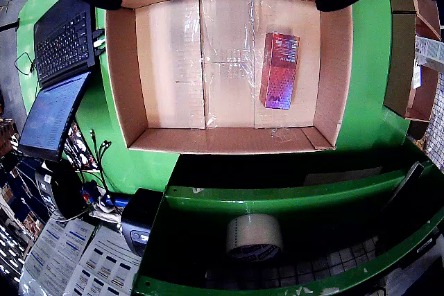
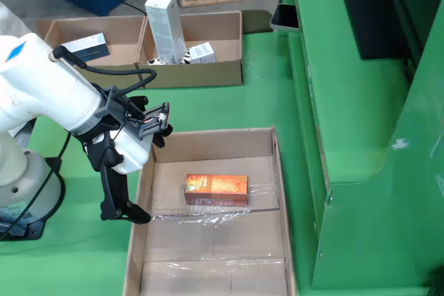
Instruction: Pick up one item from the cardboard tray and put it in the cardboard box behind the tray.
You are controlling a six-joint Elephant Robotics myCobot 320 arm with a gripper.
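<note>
gripper (image 2: pixel 132 171): fingers spread wide, holding nothing
carton (image 2: pixel 216 189): lying flat inside the big box (image 2: pixel 208 145)

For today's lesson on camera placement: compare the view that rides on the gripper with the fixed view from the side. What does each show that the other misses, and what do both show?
Only the gripper view shows the laptop, the roll of tape and the printed sheets.

Only the side view shows the white arm, the gripper hanging open at the tray's left wall, and the two cardboard boxes behind the tray, holding small cartons.

Both show the cardboard tray, one small box lying flat in it, and the green table.
</note>
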